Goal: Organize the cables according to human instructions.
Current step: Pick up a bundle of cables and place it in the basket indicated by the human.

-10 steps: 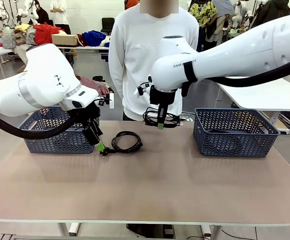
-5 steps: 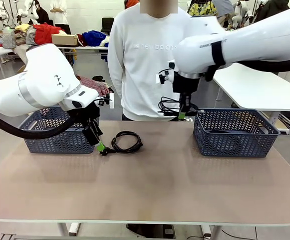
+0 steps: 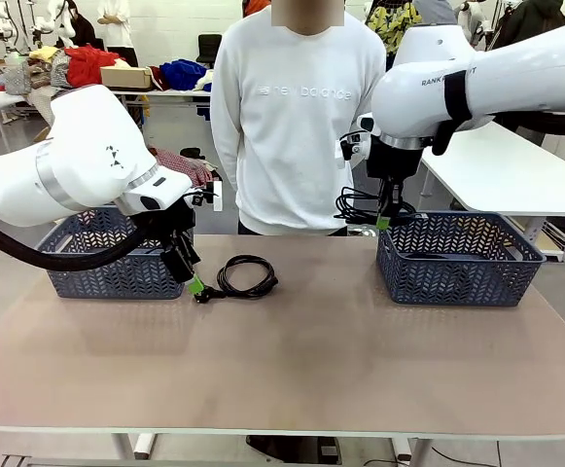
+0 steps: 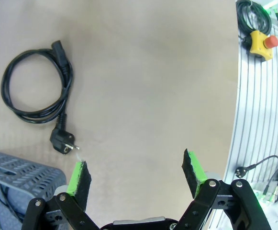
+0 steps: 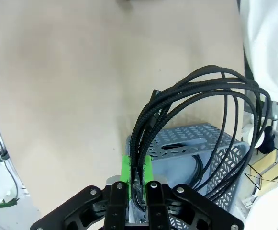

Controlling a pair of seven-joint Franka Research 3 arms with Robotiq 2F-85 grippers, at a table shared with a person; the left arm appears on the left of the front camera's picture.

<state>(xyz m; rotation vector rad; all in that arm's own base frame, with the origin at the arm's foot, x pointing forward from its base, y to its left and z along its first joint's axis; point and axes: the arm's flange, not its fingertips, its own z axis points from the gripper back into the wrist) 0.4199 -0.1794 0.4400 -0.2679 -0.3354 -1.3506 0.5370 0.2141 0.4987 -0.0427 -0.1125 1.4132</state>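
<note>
Clamping braided coil (image 5: 144, 128), right end effector (image 5: 136, 166), left wrist showing two-pin plug (image 4: 62, 143)

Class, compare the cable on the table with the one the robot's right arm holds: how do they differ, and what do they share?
The table cable lies flat on the tabletop; the held cable hangs from the shut right gripper near the right basket. The table cable has few smooth loops and a visible plug; the held cable has many braided-looking loops. Both are black coils.
</note>
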